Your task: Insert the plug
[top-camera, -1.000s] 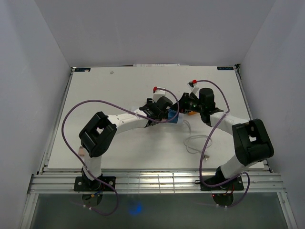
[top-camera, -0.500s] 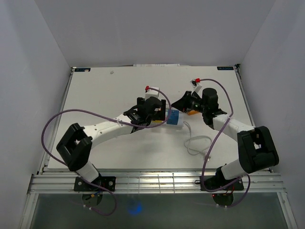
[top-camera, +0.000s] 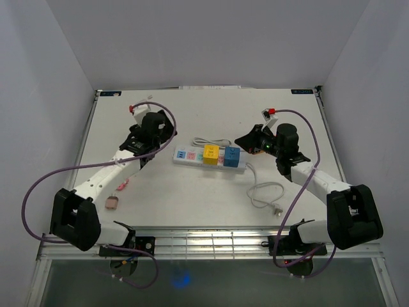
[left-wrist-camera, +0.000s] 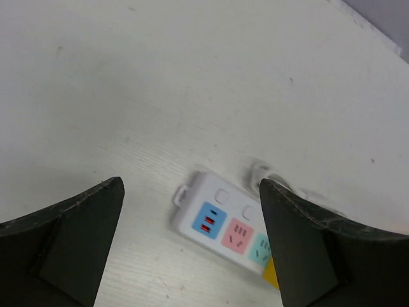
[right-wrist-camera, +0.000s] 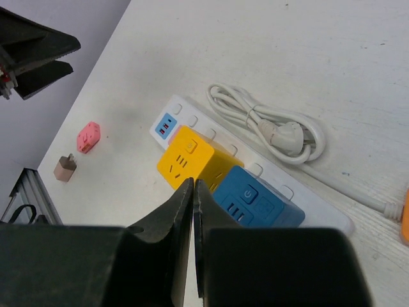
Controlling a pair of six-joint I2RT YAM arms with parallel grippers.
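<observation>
Spread wide and empty, the left gripper is held over the table just beyond the left end of the power strip, while the right gripper is shut tight on nothing and is poised just off the strip's right end. The strip's long axis is laid across the table from left to right, roughly on the line between the two grippers. A blue cube plug is found seated at its right end, one socket apart from a yellow cube plug, so the insertion is judged done for these. Free sockets are left at the left end, nearest the left arm, and one between the two cubes. A pink plug and a tan plug are seen lying loose near the table's front left, well apart from the strip and beside the left forearm; if either is meant next, the left arm is judged better placed. A coiled cord is laid behind the strip. The tabletop is white, flat and matte, and is enclosed by plain pale walls.
</observation>
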